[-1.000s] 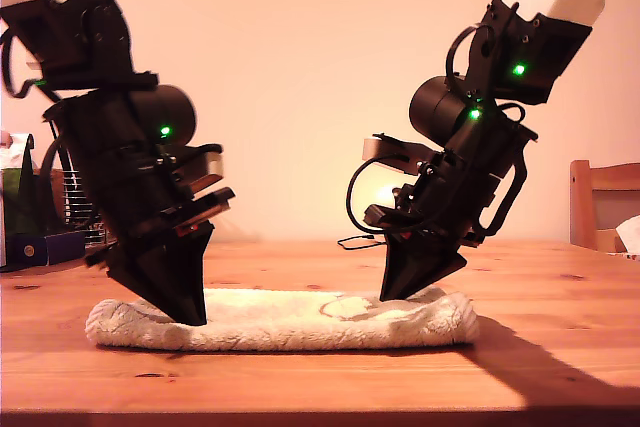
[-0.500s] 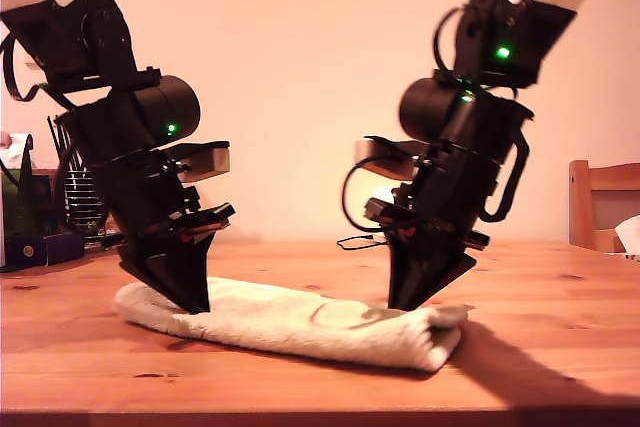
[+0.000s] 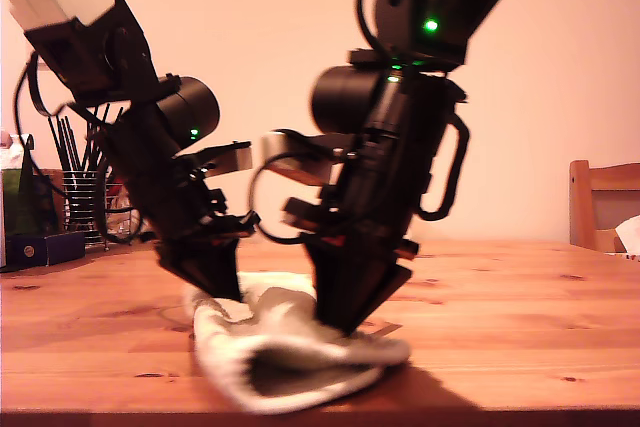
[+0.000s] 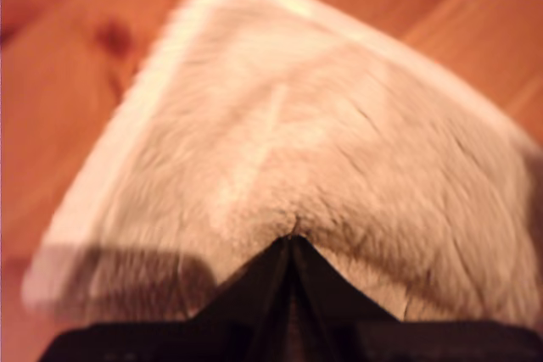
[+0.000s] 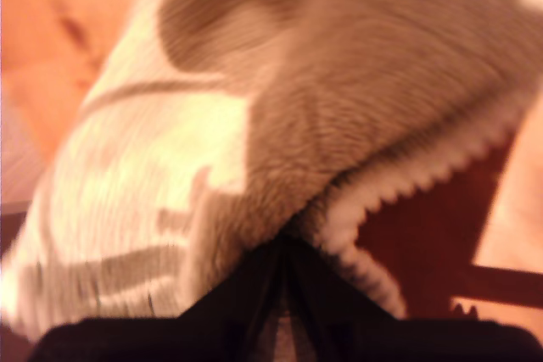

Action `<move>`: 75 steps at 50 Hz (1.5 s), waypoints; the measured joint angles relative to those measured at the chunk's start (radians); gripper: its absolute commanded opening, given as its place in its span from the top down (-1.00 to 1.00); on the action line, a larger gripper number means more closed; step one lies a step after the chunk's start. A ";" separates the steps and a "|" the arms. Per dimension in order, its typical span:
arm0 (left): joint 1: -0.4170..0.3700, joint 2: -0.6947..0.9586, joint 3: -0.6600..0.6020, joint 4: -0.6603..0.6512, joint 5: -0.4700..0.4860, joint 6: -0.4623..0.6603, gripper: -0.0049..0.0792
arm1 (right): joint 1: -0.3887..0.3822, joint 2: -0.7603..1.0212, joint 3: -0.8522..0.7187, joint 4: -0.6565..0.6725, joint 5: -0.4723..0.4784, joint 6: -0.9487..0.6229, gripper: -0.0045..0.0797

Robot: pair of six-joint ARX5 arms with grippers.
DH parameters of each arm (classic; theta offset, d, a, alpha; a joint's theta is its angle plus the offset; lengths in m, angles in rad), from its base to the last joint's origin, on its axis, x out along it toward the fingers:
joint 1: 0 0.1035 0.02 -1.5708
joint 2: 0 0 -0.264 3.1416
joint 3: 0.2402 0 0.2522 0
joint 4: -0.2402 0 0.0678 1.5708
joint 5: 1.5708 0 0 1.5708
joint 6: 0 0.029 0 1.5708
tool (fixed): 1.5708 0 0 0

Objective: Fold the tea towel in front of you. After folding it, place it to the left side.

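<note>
both arms steeply down and close together, each claw (image 4: 290,247) (image 5: 284,247) pinched tight on cloth

a: any lettering, labels or numbers to read here?

b: none that can be read. the tea towel (image 4: 297,150) pinched in the closed tips of my first gripper (image 4: 290,247) bears no mark, and the cloth at my second gripper (image 5: 284,247) shows only a scalloped hem.

a: and beyond the grippers?

b: too blurred to tell.
</note>
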 measured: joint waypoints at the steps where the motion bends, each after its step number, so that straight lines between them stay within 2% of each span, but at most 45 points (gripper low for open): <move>1: 0.000 0.002 0.000 0.005 0.002 0.002 0.93 | 0.003 -0.002 -0.002 0.005 0.000 0.012 0.92; 18: -0.001 0.021 0.000 0.075 0.042 0.051 0.93 | 0.019 -0.005 -0.023 0.088 -0.005 0.098 0.92; 28: 0.006 0.037 0.042 0.055 0.006 0.093 0.93 | 0.019 -0.007 -0.024 0.095 0.009 0.119 0.92; 33: 0.012 0.051 0.115 -0.034 -0.035 0.102 0.93 | 0.015 -0.015 -0.025 0.092 0.055 0.106 0.92; 40: 0.033 0.052 0.208 -0.189 -0.041 0.117 0.93 | -0.010 -0.056 -0.039 0.044 0.111 0.059 0.92; 48: 0.045 0.045 0.215 -0.275 -0.031 0.132 0.93 | -0.059 -0.142 -0.045 0.040 0.117 0.024 0.89; 55: 0.027 0.007 0.214 -0.349 0.032 0.135 0.93 | -0.079 -0.216 -0.045 0.021 0.118 -0.047 0.82; 61: -0.007 -0.040 0.214 -0.389 0.053 0.139 0.93 | -0.074 -0.219 -0.045 -0.005 0.118 -0.129 0.80; 75: -0.051 -0.103 0.175 -0.360 0.066 0.138 0.93 | -0.109 -0.213 -0.045 0.010 0.099 -0.129 0.80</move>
